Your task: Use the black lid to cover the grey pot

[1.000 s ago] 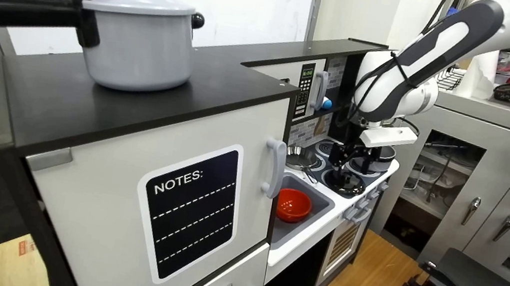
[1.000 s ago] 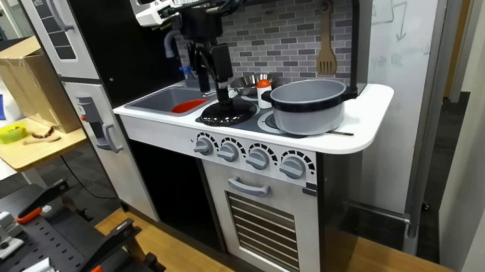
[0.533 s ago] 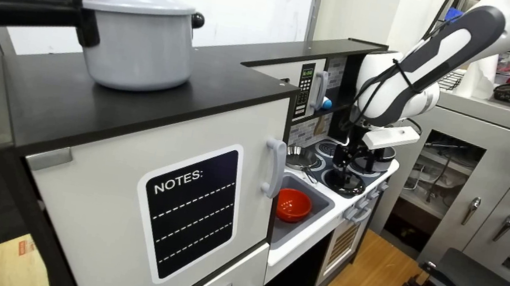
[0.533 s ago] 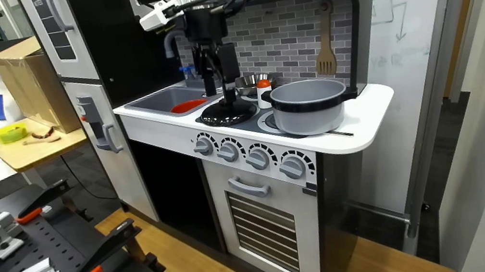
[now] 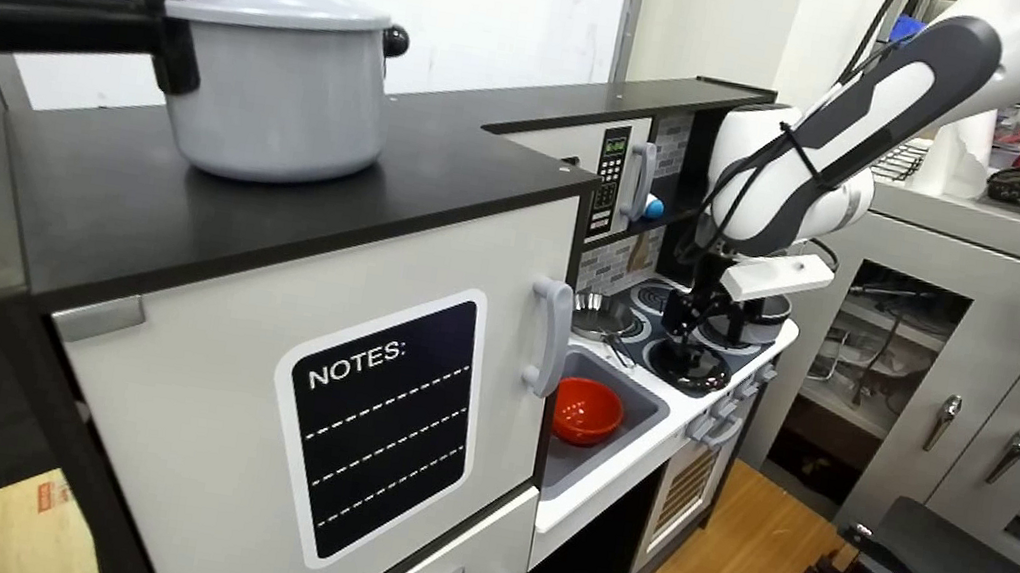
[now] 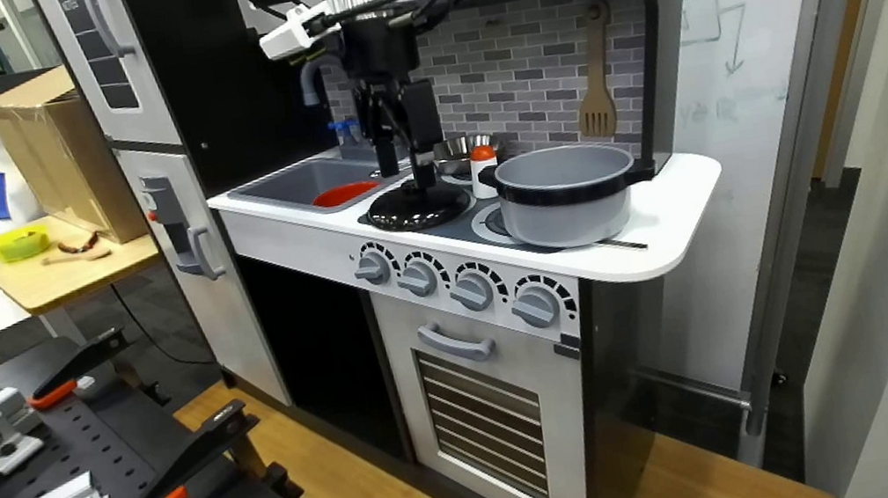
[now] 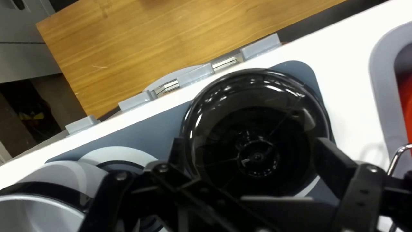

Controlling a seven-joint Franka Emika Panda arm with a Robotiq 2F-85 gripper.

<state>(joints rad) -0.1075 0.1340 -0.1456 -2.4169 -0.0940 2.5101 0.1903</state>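
The black lid point(image 6: 419, 206) lies on the front burner beside the sink, knob up; it also shows in the wrist view point(image 7: 256, 125) and in an exterior view point(image 5: 690, 366). My gripper point(image 7: 249, 145) points down just above the lid, jaws wide apart, one finger point(image 7: 334, 164) on each side of the knob. In an exterior view the gripper point(image 6: 406, 168) is close over the knob; whether it touches is unclear. The grey pot point(image 6: 568, 216), with a black band and handles, stands uncovered on the burner beside the lid; part of it shows in the wrist view point(image 7: 64, 175).
A white bottle with an orange cap point(image 6: 484, 176) stands behind the lid, near the pot. A steel pan point(image 5: 601, 318) sits on a rear burner. A red bowl point(image 5: 587, 411) is in the sink point(image 5: 648, 408). A tiled wall point(image 6: 506, 79) rises behind the stove.
My gripper has shifted slightly toward the pot over the lid, mostly in the first half second. The lid and the pot have not moved.
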